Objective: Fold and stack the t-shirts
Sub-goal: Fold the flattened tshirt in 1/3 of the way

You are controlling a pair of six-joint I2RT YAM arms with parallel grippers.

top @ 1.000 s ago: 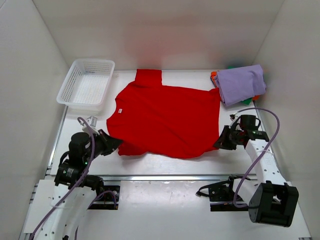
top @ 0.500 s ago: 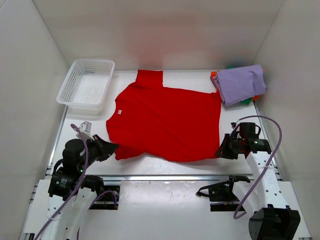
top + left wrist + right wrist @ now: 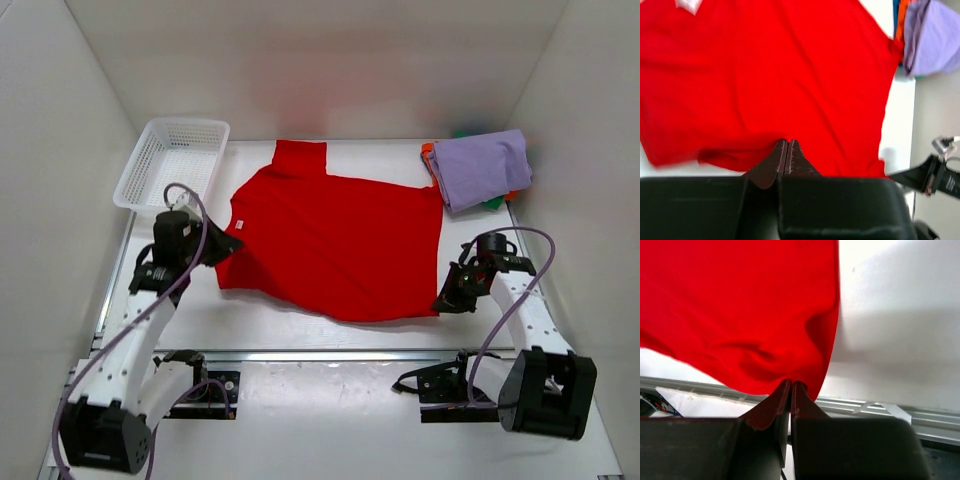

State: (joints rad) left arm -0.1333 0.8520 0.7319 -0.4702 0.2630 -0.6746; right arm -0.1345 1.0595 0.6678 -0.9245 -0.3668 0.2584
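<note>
A bright red t-shirt (image 3: 330,240) lies spread across the middle of the table, one sleeve pointing to the back. My left gripper (image 3: 224,247) is at its left edge, jaws shut on the red cloth (image 3: 765,75), fingertips (image 3: 781,150) pressed together. My right gripper (image 3: 444,300) is at the shirt's near right corner, shut on a bunched fold of the hem (image 3: 790,365). At the back right sits a stack of folded t-shirts, with lavender (image 3: 480,165) on top, orange (image 3: 428,152) and green (image 3: 492,203) peeking from under it.
A white mesh basket (image 3: 172,165) stands at the back left, just behind my left arm. White walls close in the table on both sides and the back. A metal rail (image 3: 330,353) runs along the near edge.
My left gripper has swung away from the near edge toward the basket, taking the shirt's left side with it. The right gripper drew the corner slightly nearer, and is still moving.
</note>
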